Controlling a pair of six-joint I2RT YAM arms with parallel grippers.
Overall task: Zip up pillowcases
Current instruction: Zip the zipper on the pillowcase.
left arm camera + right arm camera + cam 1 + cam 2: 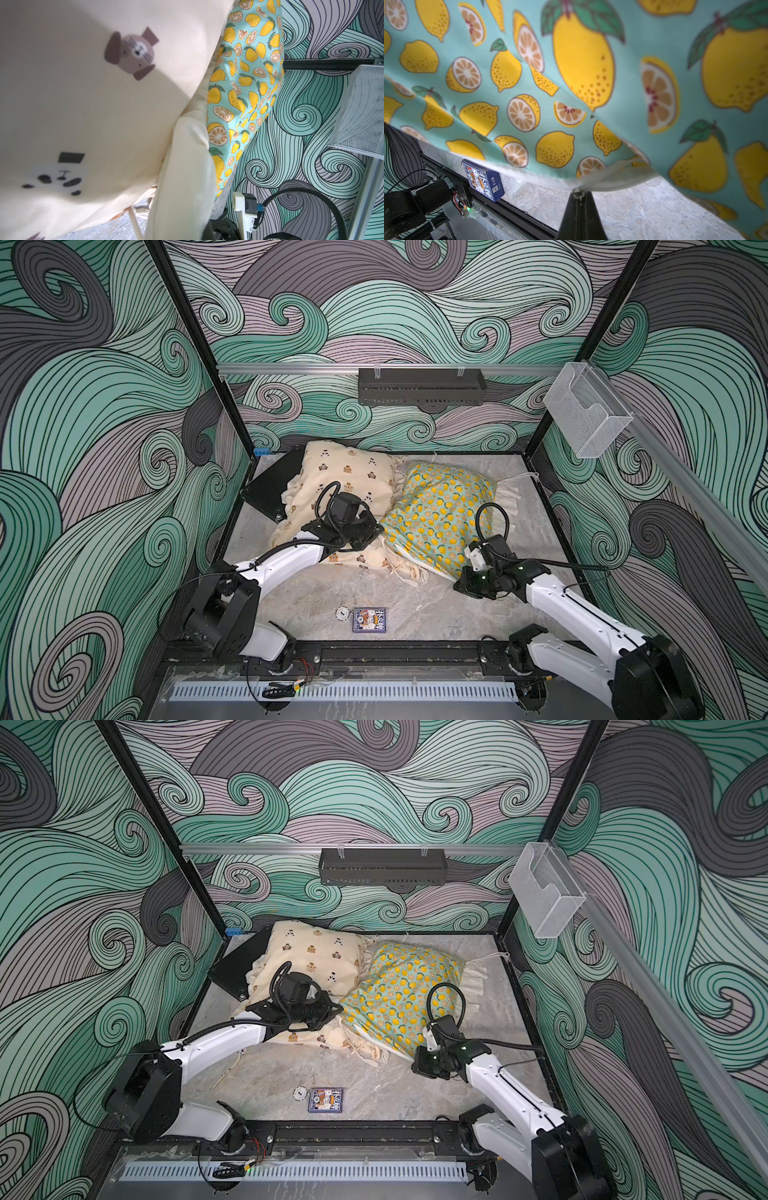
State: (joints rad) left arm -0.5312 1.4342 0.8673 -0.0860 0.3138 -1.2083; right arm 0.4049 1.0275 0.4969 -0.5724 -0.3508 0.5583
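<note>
Mint-green lemon-print stuffed pillowcase [440,510], frame centre, has its zipper pull [577,190] pinched by the closed right gripper [579,195]; closed left gripper [374,531] meets the cream bear-print stuffed pillowcase [349,477].

I see a small dark-blue printed card box [369,620] lying flat on the grey marbled tabletop [436,614], near its front edge, and a little white round disc [343,611] just beside it. At the back left a flat black rectangular case [268,489] lies askew. A black perforated metal tray [422,387] hangs from the aluminium rail [291,368] on the back wall; a white mesh basket [586,414] hangs on the right one.
</note>
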